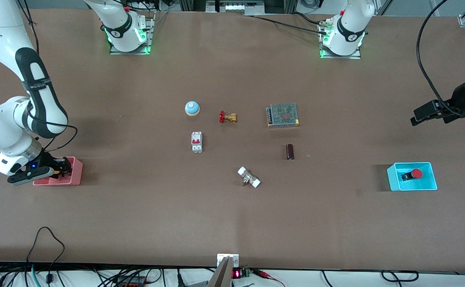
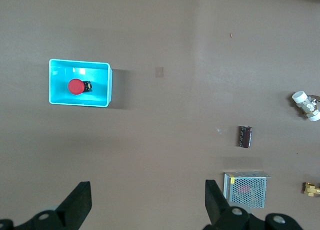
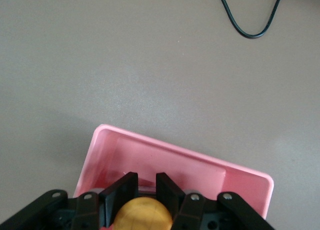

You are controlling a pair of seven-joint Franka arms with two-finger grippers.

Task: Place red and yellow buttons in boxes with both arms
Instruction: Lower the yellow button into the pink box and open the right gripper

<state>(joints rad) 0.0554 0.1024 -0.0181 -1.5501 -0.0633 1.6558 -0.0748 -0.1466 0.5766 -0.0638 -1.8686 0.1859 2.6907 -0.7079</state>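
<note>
Red button [image 1: 416, 173]: round red mushroom cap on a small black base, lying in the cyan box [image 1: 427, 185] at the left arm's end of the counter [image 1: 232, 223], base toward the counter's middle.

Yellow button [image 3: 144, 214]: orange-yellow cap, clamped in the right pincer [image 1: 61, 168], just above the pink box [image 1: 76, 172].

Left pincer [image 2: 147, 205]: raised, fingers wide apart, waiting.
</note>
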